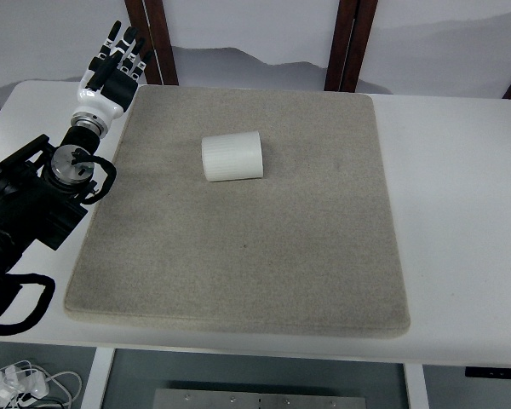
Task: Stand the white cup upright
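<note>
1. Head view: a white table (pixel 460 213) fills the picture, and a square grey felt mat (pixel 247 256) lies flat on it; I take this mat as my landmark for everything else.
2. The ribbed white cylindrical cup (pixel 232 157) lies on its side on the mat, in the mat's far half and a little left of its middle line. Its long axis runs roughly left to right. I cannot tell which end is the mouth.
3. My left hand (pixel 112 70), with its white palm shell and black five fingers, sits off the mat, just beyond its far left corner, over the bare table. The fingers point away from me, straight and slightly spread; the hand is released and grasps nothing.
4. My black left forearm (pixel 43 192) runs alongside the mat's left edge, from the picture's left border up to the wrist. A loop of black cable (pixel 21 300) hangs from it near the mat's near left corner.
5. The cup and my left hand are well apart, with a stretch of bare mat between them.
6. Below the mat's near left corner, under the table's near edge, a tangle of white cords (pixel 21 383) shows.
</note>
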